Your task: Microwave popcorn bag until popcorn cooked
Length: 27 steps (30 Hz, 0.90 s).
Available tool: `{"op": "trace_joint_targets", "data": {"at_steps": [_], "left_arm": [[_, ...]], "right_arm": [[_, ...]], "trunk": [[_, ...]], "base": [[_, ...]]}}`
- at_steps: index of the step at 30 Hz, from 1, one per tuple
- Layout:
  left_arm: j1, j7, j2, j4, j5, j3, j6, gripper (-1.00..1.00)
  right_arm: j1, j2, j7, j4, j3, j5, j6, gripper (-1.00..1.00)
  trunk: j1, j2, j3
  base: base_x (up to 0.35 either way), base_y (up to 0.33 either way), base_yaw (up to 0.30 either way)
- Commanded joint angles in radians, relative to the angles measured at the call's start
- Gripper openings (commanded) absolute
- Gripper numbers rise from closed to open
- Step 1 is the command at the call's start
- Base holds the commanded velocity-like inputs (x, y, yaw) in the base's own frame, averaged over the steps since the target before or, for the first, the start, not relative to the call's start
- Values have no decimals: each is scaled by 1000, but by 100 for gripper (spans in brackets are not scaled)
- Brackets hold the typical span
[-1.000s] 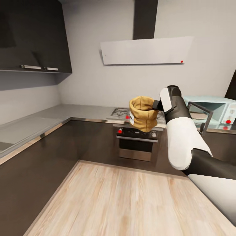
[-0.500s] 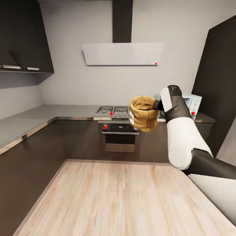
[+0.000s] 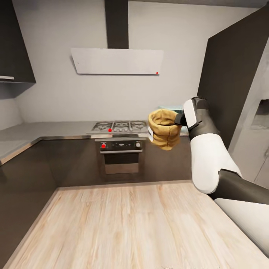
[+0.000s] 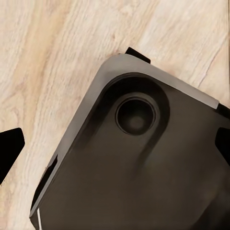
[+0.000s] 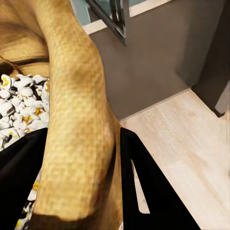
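A: Kitchen w/ hob [image 3: 118, 126] mid-frame. Popcorn bag [image 3: 163, 128]?
B: Centre-right, aloft; right gripper [image 5: 81, 187] pinching its rolled rim. Prob. light, soft paper — grip wall gently, keep upright.

Popcorn bag [image 3: 163, 129] right of hob [image 3: 118, 126], above floor [image 3: 127, 224].

Microwave [image 3: 164, 108]: mostly hidden behind popcorn bag [image 3: 163, 129], just a pale sliver above the rim. Right gripper [image 3: 178, 120] fingertips hidden by the bag. Right wrist view: bag cut off by the frame edges. Left gripper's open and empty.
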Motion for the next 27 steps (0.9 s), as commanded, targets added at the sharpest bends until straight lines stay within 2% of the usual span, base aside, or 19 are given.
{"op": "trace_joint_targets", "data": {"at_steps": [1,5,25,27], "left_arm": [[0,1,0,-1,1,-2,-2,100],[0,1,0,-1,4,-2,-1,100],[0,2,0,-1,5,1,-3,100],[0,2,0,-1,5,1,-3,100]], "right_arm": [[-1,-3,-10,-1,-3,-12,0,-100],[-1,-10,-10,-1,-2,-12,0,-100],[-1,-12,-10,-1,-3,-15,0,-100],[-1,-23,-10,-1,-3,-16,0,-100]], "trunk": [[0,-1,-1],[0,-1,-1],[0,-1,3],[0,-1,3]], "base": [[0,0,-287],[0,0,-288],[0,0,-282],[0,0,-286]]}}
